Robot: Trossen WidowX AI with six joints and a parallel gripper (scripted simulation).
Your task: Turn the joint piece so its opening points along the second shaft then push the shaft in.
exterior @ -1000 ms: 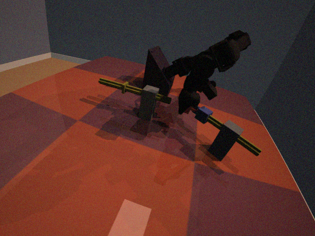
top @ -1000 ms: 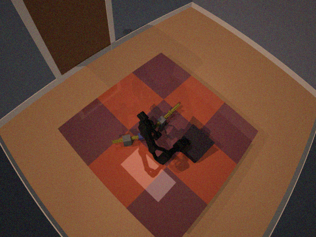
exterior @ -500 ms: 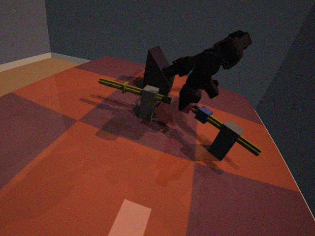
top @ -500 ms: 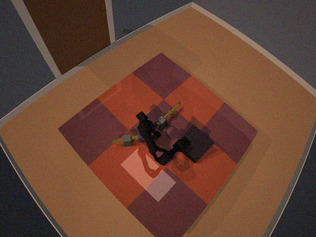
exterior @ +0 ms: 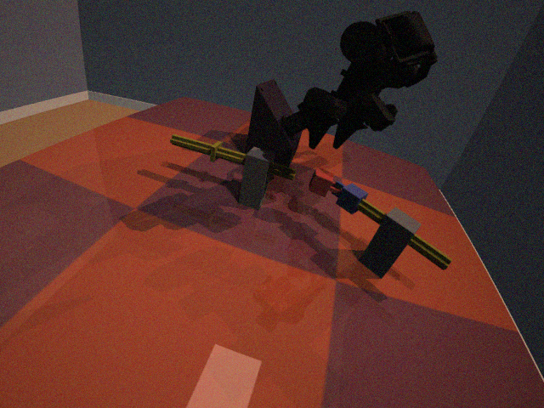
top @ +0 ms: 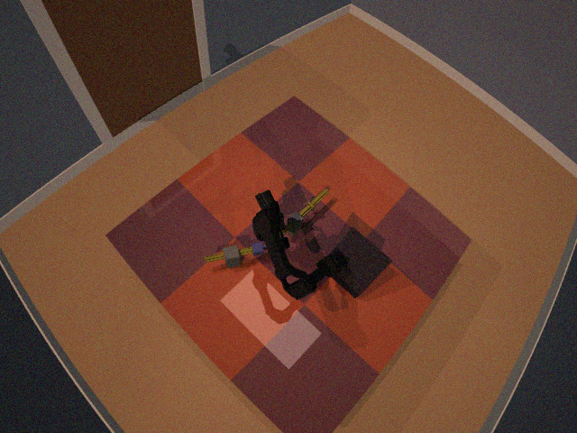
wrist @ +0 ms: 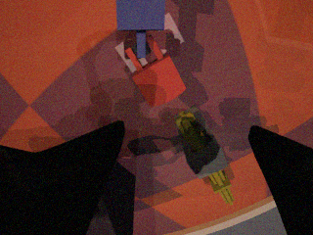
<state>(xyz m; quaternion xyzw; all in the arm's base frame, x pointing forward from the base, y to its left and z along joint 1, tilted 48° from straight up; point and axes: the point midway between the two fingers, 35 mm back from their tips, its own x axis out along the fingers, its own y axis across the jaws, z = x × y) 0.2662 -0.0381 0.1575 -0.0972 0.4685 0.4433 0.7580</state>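
The red joint piece (exterior: 321, 182) (wrist: 158, 82) hangs by its hinges from the blue piece (top: 258, 248) (exterior: 353, 197) (wrist: 141, 15) on the first yellow shaft (top: 214, 257) (exterior: 430, 251), which its grey block (top: 231, 257) (exterior: 388, 243) holds. The second yellow shaft (top: 321, 196) (exterior: 189, 141) (wrist: 226, 196) passes through another grey block (top: 294, 217) (exterior: 253, 179). In the wrist view the red piece is turned roughly along the second shaft, with a gap between them; its opening is not visible. My gripper (exterior: 324, 147) (wrist: 188, 129) is open and empty, above the red piece and touching nothing.
The second shaft has a small collar (exterior: 215, 150) on its outer part. The dark arm base (top: 356, 262) (exterior: 272, 118) stands behind the shafts. A pale rectangle (top: 270, 317) (exterior: 226, 373) lies on the checkered floor beside the first block. Dark shadows fall around both blocks.
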